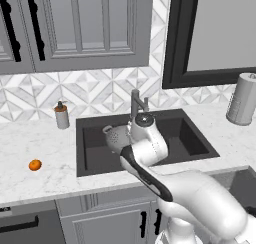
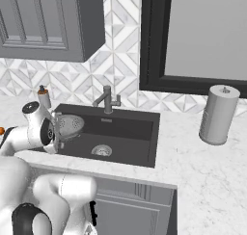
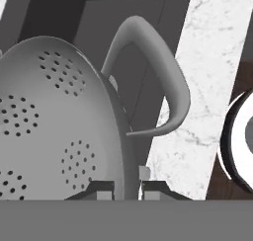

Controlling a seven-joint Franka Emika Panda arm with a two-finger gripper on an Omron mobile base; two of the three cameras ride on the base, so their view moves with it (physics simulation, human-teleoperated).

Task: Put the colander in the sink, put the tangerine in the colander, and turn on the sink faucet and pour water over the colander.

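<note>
A: Over the sink (image 1: 195, 138), left half: hand (image 3: 127, 188) is clamped tight on the rim of the colander (image 3: 54, 121), one finger each side of the wall, just below a loop handle (image 3: 158, 82).

B: Colander resting on anything?

A: No. Held up in the air, tipped on its side, bowl opening turned sideways; perforated wall faces the hand cam. In the right base view it hangs above the basin's left part, drain (image 2: 101, 150) below and to the right.

B: Tangerine?

A: Tangerine (image 1: 34, 164) sits on the white marble table (image 1: 30, 143), well left of the sink, well apart from the colander.

B: Faucet?

A: Sink faucet (image 2: 107, 100) upright at the back edge, centre; no water seen. Lever position: can't tell.

B: Other items?

A: Soap bottle (image 1: 61, 115) at the back left of the sink. Paper towel roll (image 2: 218, 114) upright on the table, right side, well apart from the basin.
</note>
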